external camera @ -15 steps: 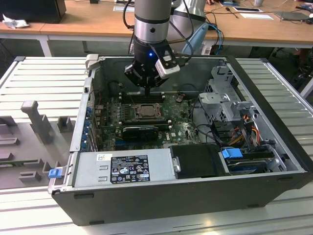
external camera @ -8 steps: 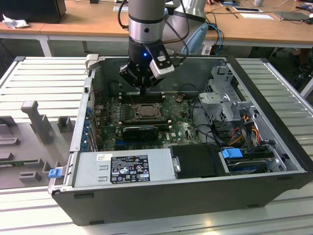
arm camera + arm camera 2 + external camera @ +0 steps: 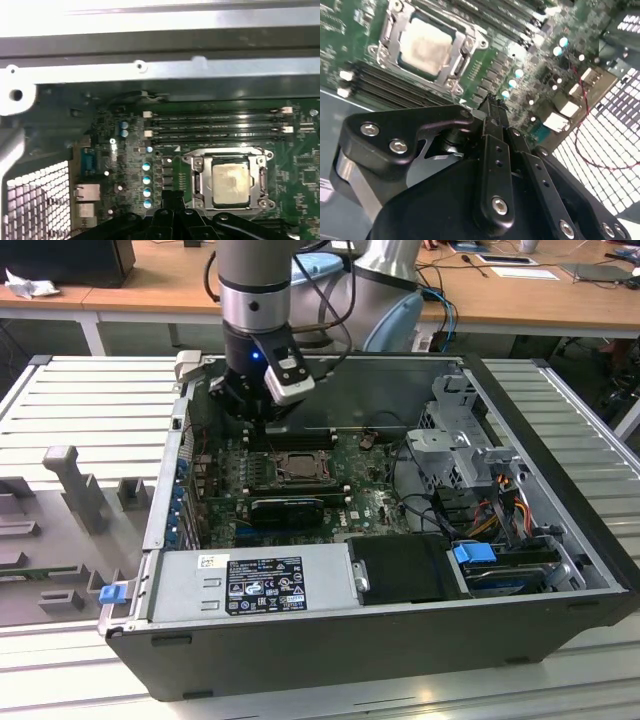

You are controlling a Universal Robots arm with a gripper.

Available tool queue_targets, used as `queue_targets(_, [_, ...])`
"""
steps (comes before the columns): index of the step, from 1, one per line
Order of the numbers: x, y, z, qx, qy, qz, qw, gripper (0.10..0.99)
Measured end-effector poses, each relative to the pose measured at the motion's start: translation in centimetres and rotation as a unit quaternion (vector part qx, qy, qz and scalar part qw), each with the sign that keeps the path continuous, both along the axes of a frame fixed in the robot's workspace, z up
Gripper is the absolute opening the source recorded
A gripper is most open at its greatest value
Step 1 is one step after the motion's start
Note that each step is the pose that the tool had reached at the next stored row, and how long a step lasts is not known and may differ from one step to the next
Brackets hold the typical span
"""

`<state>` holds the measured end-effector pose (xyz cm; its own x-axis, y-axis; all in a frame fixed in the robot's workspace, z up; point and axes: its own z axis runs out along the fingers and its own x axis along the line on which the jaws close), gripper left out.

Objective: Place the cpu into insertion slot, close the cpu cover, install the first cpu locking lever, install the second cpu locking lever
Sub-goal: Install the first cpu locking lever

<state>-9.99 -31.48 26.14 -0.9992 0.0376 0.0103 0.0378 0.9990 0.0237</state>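
- The computer case (image 3: pixel 400 640) lies open across the middle of the desk (image 3: pixel 60 400). I see nothing clamping it, so a sideways shove from the arm (image 3: pixel 255 300) could slide it and spoil every aim inside.
- The arm reaches down close to the case's far wall, toward the exterior view's left. A wide swing there could strike that wall or the grille (image 3: pixel 35 200) by the rear ports.
- The circuit board (image 3: pixel 375 502) is crowded. Pressing down off target would flex it or scrape its tracks.
- The jaws look pressed together with nothing between them. They hang just above the board beside the socket (image 3: pixel 298 466), on its side toward the rear ports. Shut tips make a hard point, and a slightly wrong descent would hit the board rather than a lever.
- The memory slots (image 3: pixel 215 125) run along the socket's side nearest the far wall. A lever sweep could catch their white clips (image 3: pixel 147 115).
- The cover (image 3: pixel 198 176) appears to lie down over the socket. I cannot tell whether either locking lever is hooked. If neither is, the cover may lift, and forcing a lever past its hook could bend it.
- The chip (image 3: pixel 231 184) sits in the socket, inside the cover's cut-out. If it is slightly askew, clamping would crush the hidden pins beneath.
- The small blue-topped capacitors (image 3: pixel 146 180) stand right by the jaw tips. A sideways drag could snap them.
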Motion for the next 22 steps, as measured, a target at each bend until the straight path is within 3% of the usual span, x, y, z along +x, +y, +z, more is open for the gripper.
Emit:
queue_targets(3, [-1.05, 1.05, -0.27, 0.0001, 0.0000, 0.004, 1.0000, 0.106])
queue_targets(7, [-1.05, 2.87, -0.44, 0.0002, 0.0000, 0.005, 1.0000, 0.106])
queue_targets(22, [0.72, 2.89, -0.44, 0.0001, 0.0001, 0.005, 1.0000, 0.106])
